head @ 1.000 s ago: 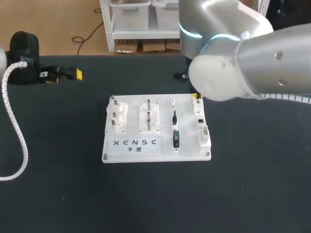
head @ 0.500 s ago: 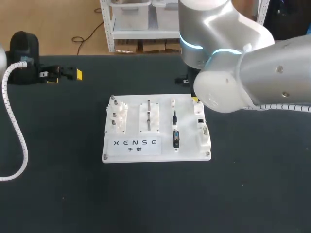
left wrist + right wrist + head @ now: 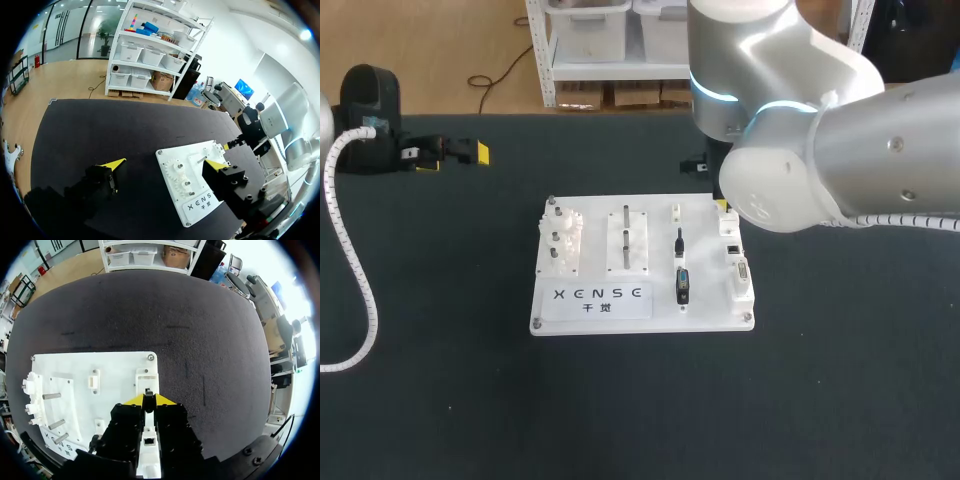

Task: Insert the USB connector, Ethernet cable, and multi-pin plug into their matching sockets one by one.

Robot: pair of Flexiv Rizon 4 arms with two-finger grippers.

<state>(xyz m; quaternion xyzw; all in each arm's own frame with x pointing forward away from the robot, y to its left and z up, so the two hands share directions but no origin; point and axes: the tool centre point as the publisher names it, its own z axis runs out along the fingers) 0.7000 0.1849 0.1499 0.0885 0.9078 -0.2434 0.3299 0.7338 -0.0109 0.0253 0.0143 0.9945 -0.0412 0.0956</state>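
Right pincer hidden under arm, head view.

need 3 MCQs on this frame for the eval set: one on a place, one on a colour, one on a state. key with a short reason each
1. Where is the right tool?
A) above the socket strip along the board's edge
B) at the table's far left
C) over bare table, well clear of the board

2. What colour is the board?
A) blue
B) white
C) red

3. What state is the left tool in?
A) shut on a cable
B) shut on the board's rim
C) open, gripping nothing

Key:
1 A, its own wrist view shows the socket strip directly under it.
2 B, it is white against the black table.
3 C, its yellow tips stand wide apart and touch nothing.
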